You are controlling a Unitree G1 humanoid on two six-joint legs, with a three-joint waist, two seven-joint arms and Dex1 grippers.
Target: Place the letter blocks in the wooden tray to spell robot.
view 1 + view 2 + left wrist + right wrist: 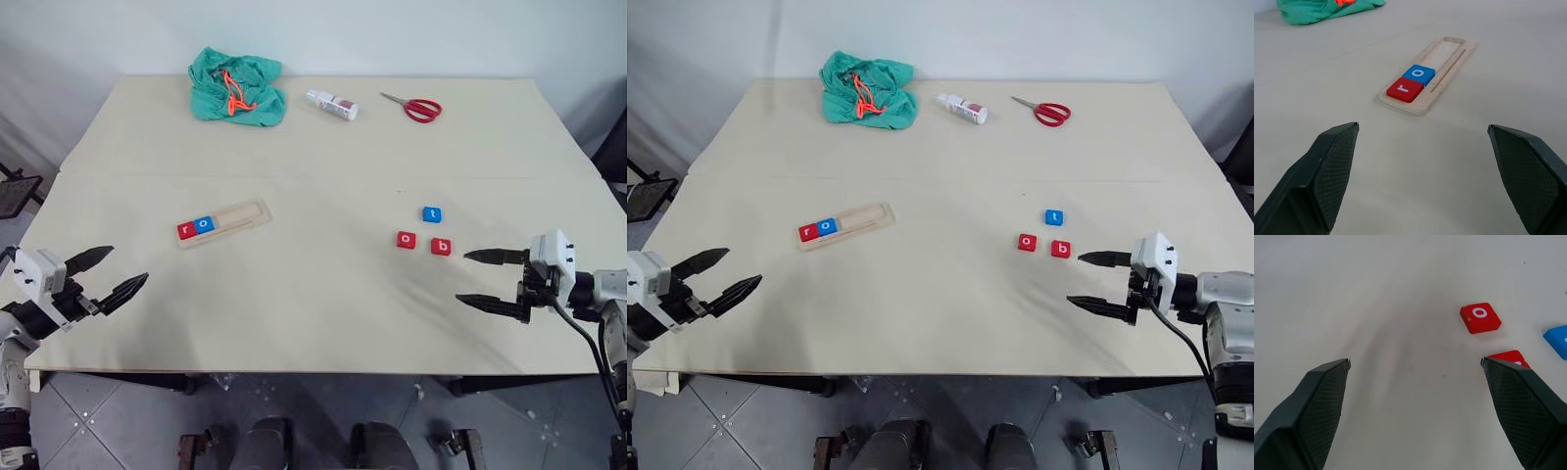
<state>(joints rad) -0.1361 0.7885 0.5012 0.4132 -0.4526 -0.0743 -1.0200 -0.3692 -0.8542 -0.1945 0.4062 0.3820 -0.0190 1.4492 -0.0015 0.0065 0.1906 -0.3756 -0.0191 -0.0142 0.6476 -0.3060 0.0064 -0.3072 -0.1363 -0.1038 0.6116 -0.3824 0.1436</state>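
Tray [245,217]: red r [185,230], blue o [204,224] seated left | your right gripper [477,279] gapes empty near red b [441,246], next | left gripper [111,272] wide, empty

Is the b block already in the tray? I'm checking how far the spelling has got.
No. The red b block lies on the table near the right hand, while the wooden tray holds r and o.
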